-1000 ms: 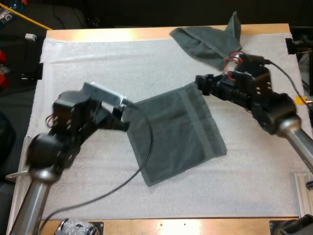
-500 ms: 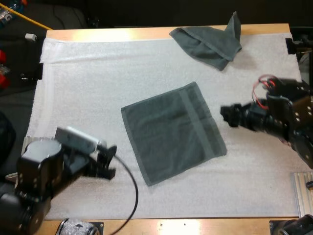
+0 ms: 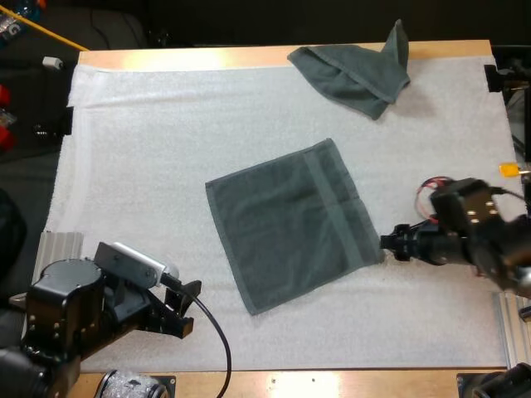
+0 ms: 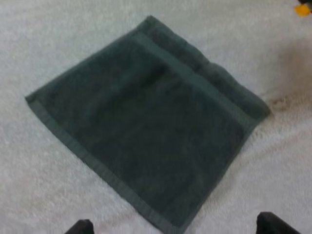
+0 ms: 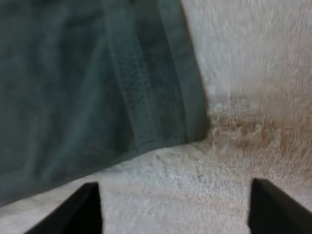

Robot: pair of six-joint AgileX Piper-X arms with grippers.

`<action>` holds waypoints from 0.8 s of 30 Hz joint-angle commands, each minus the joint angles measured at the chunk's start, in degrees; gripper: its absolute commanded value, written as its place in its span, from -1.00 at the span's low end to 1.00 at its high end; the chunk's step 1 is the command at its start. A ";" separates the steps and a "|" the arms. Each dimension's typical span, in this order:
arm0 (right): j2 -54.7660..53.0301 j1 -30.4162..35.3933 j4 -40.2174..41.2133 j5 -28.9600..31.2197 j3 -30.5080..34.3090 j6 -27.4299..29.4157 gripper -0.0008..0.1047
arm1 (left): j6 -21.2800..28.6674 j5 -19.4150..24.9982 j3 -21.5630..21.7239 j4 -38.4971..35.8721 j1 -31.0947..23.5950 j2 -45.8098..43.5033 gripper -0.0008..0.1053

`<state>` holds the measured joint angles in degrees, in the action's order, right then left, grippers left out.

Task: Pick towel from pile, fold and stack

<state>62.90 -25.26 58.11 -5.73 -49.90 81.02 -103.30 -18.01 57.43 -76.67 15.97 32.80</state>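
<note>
flat towel (image 3: 294,224): spread out mid-mat (image 3: 133,149)
crumpled towel (image 3: 357,70): far side of the mat
my left claw (image 3: 189,308): spread, near the flat towel
my right claw (image 3: 390,246): spread, at its corner

Flat towel (image 5: 87,78) cropped by right wrist view's edge, right hand (image 5: 175,195) fingers cropped to tips

Flat towel (image 3: 294,224) on mat (image 3: 149,149), crumpled towel (image 3: 357,70) behind, right pincer (image 3: 387,243) beside flat towel's corner
</note>
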 commanded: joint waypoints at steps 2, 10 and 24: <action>2.86 0.37 -3.93 0.39 1.89 -1.07 -0.11 | -0.38 -1.53 -1.07 -0.11 0.19 -0.19 0.22; 15.98 0.37 -10.96 -0.94 3.56 -2.10 -0.20 | -0.38 -2.36 -2.22 -0.11 0.32 -0.19 0.22; 27.00 0.37 -15.64 -1.03 3.56 -4.59 -0.28 | -0.38 -3.27 -2.22 -0.11 0.32 -0.19 0.22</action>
<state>89.87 -25.26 43.02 -6.33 -46.36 76.78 -103.30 -20.88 55.17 -76.79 15.97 32.80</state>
